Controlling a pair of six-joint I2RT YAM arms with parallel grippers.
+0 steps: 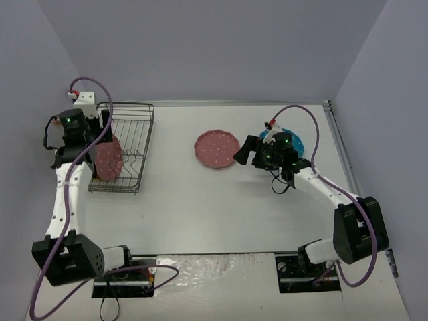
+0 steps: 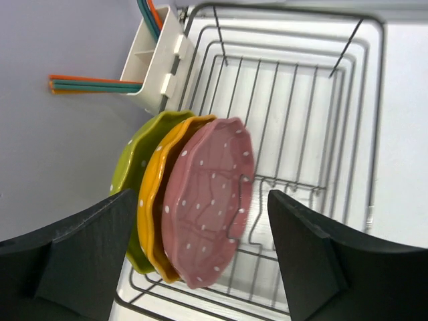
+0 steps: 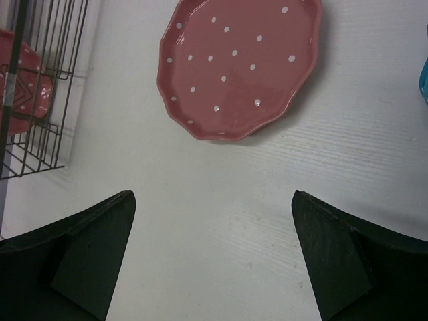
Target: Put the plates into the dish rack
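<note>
The white table (image 1: 221, 200) carries a black wire dish rack (image 2: 301, 100) at far left, holding three racked plates (image 2: 214, 167) on edge. A pink polka-dot scalloped plate (image 3: 237, 63) lies flat at centre (probably rigid, glossy, chippable; pinch its rim). The right gripper (image 3: 212, 200) and left gripper (image 2: 202, 200) both gape, empty.

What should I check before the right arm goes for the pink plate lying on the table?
1. right gripper open: ok.
2. pink table plate lies flat, uncovered, ahead of that gripper: ok.
3. left gripper open and empty above the dish rack: ok.
4. Free rack slots: ok; lime plate, orange plate and racked pink plate stand at one end.
5. blue plate clear of the right arm: cannot tell, mostly hidden.
</note>
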